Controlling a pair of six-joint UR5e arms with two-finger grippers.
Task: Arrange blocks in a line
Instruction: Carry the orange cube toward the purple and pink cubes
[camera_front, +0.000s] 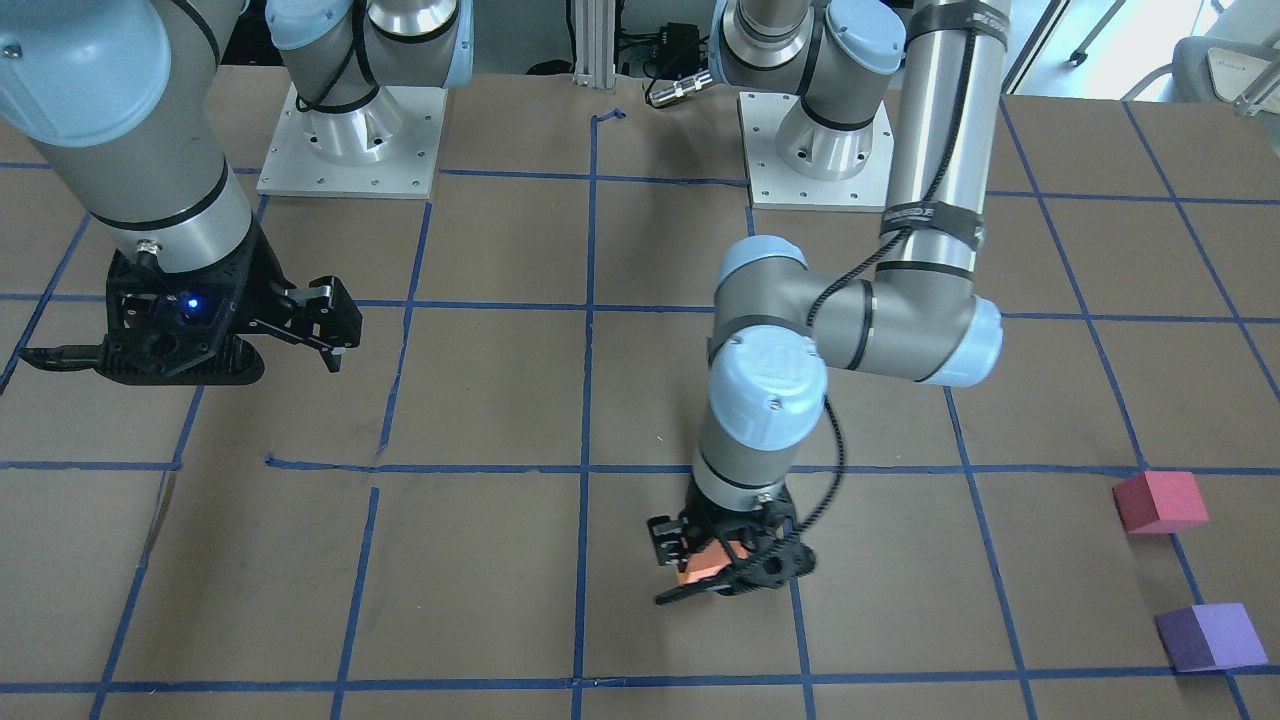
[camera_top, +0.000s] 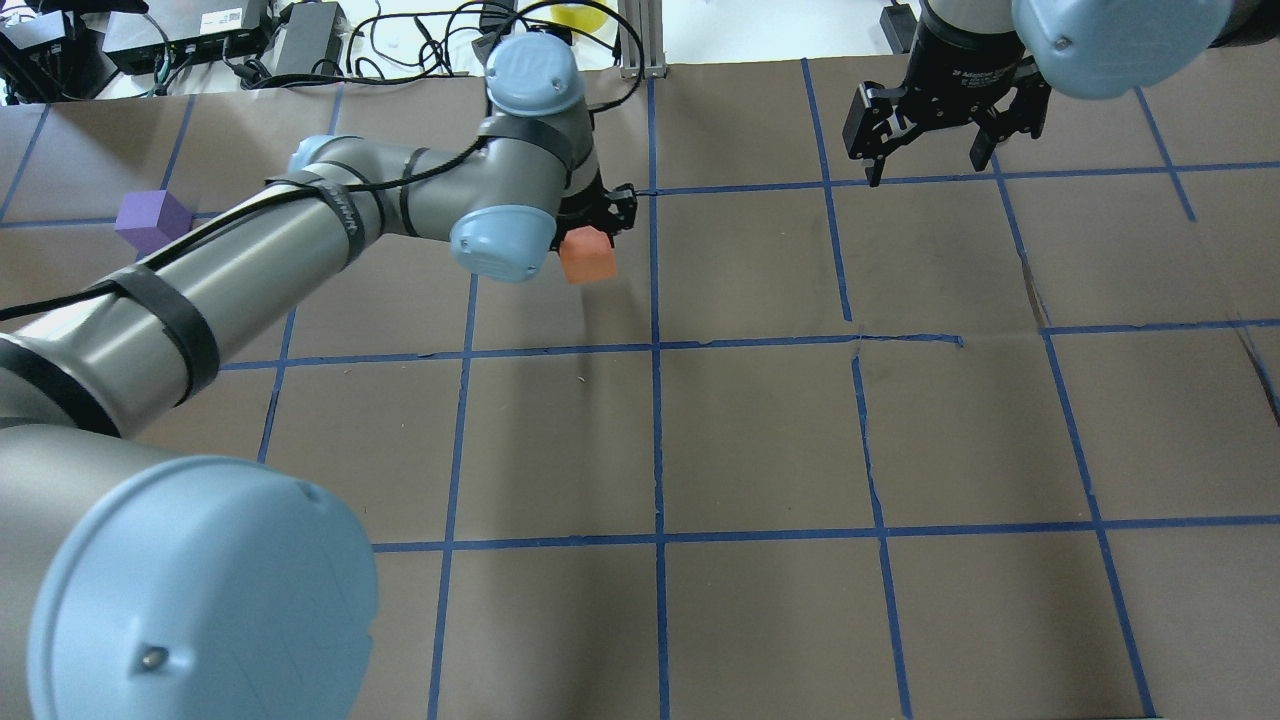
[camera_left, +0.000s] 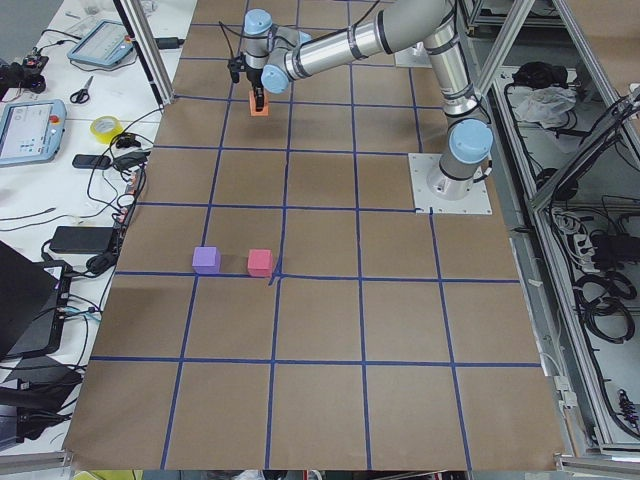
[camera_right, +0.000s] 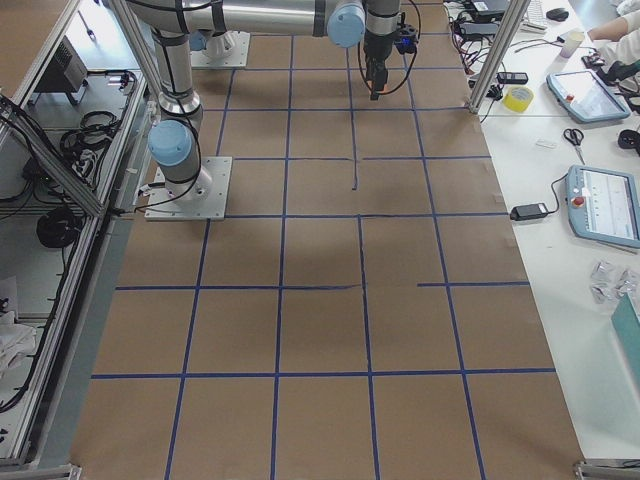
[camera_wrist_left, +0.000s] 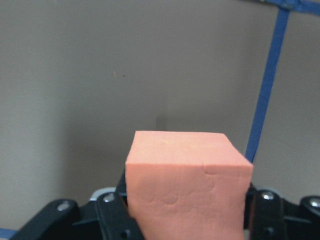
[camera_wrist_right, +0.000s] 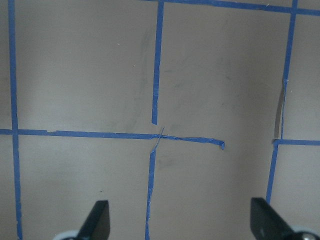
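Left tool (camera_front: 705, 568) tight on the orange block (camera_top: 587, 258), out toward the worktop's (camera_front: 500, 400) far edge from the robot. Red-pink block (camera_front: 1160, 500) and purple block (camera_front: 1212, 637) near each other but apart, further toward the left end, purple nearer the far edge. Right tool (camera_top: 930, 170) spread open above the worktop.

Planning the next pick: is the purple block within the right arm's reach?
Probably not: the purple block lies far on the robot's left, beyond the left gripper holding the orange block.
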